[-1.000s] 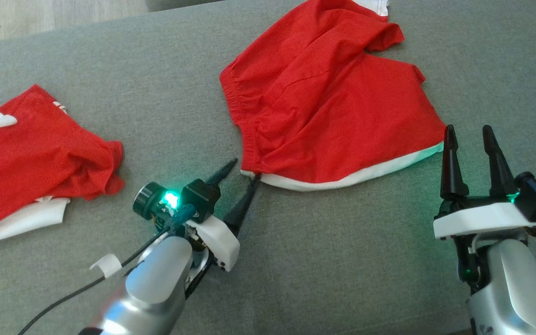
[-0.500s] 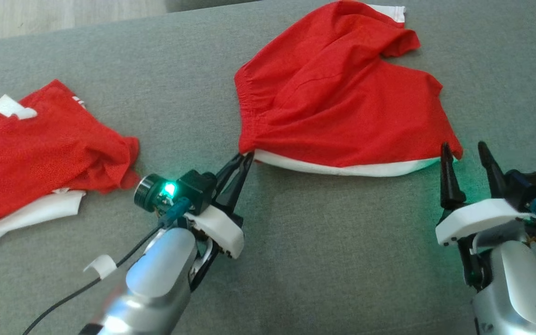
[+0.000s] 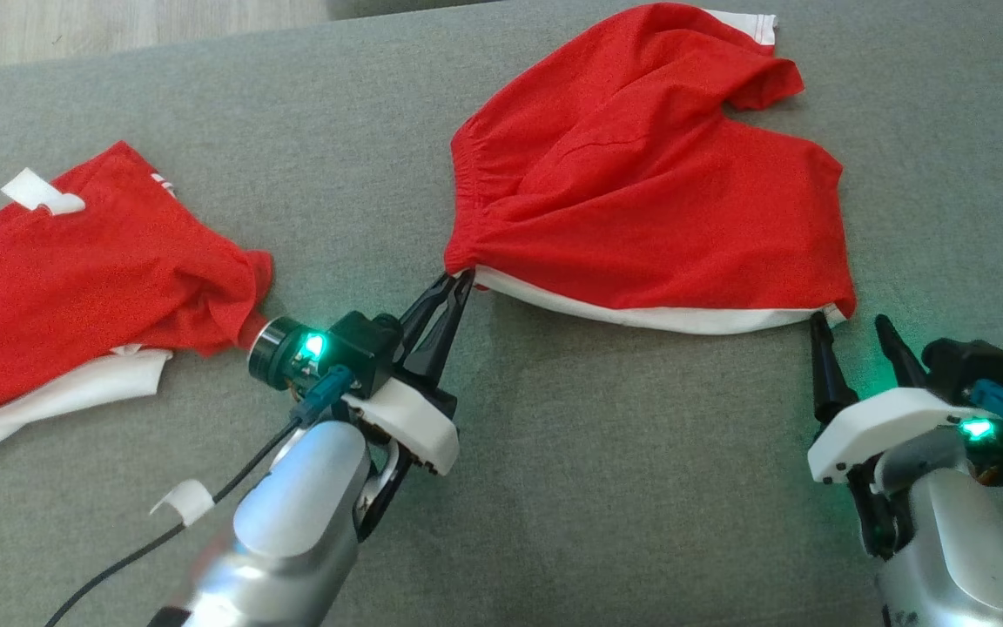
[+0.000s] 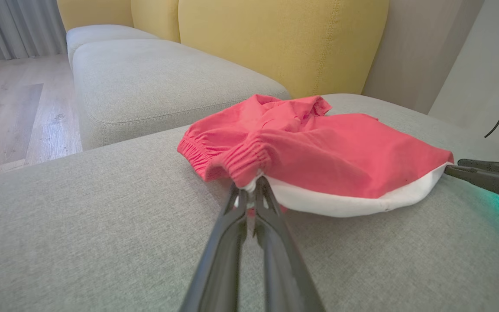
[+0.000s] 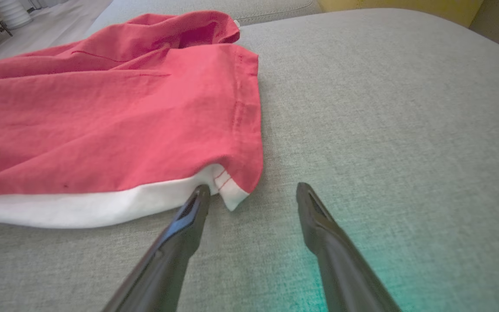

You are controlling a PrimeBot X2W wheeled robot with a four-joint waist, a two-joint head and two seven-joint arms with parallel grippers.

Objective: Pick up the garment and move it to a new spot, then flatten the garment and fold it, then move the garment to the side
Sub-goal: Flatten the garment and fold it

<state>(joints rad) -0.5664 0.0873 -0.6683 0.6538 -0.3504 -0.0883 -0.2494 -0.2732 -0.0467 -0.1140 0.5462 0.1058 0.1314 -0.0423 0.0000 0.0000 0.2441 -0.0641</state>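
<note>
The garment (image 3: 641, 192) is a pair of red shorts with a white inner layer, lying spread on the grey cushion (image 3: 571, 488). My left gripper (image 3: 460, 283) is shut on its near left waistband corner, pinched between the fingertips in the left wrist view (image 4: 251, 190). The garment (image 4: 319, 151) bunches toward that grip. My right gripper (image 3: 850, 324) stands open at the near right hem corner. In the right wrist view (image 5: 251, 190) one fingertip touches the white hem of the garment (image 5: 115, 121) and the corner lies just ahead of the gap.
A second red and white garment (image 3: 84, 287) lies crumpled at the left of the cushion. Wooden floor (image 3: 118, 26) shows past the far edge. Another grey cushion (image 4: 154, 82) and yellow backrests (image 4: 275, 39) stand beyond.
My left gripper has shut on the garment's near left corner and lifted it a little, the fabric still slack. My right gripper has stayed open near the right hem corner. The camera view has shifted.
</note>
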